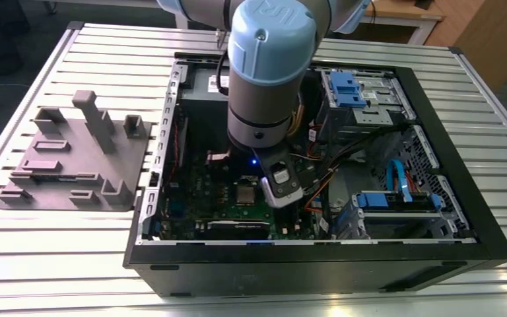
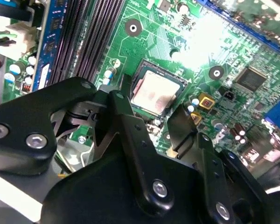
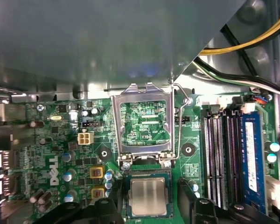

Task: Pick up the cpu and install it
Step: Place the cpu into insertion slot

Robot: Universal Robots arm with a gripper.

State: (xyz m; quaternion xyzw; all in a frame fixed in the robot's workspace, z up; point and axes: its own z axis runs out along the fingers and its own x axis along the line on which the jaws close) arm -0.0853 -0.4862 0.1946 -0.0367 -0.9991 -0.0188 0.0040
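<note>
The cpu [image 3: 148, 196] [image 2: 155, 91] is a small silver-grey square lying flat in its socket on the green motherboard [image 3: 51, 140] inside the open computer case [image 1: 324, 261]. In the exterior view the cpu [image 1: 247, 193] shows just beside the arm's wrist. My gripper [image 3: 149, 203] [image 2: 149, 107] [image 1: 264, 197] hangs low over the socket, open, with one black finger [image 3: 107, 207] on each side of the chip and nothing between them. The socket's metal load plate [image 3: 144, 91] is swung up, its wire lever [image 3: 178, 121] raised next to it.
A large grey metal box [image 3: 84, 42] overhangs the board beside the socket. Memory slots [image 3: 219, 154] and a blue module [image 3: 252, 149] flank the socket. Cables [image 1: 385, 172] and blue drive bays [image 1: 355, 89] crowd the case's far side. A grey plastic fixture [image 1: 77, 158] stands on the slatted table.
</note>
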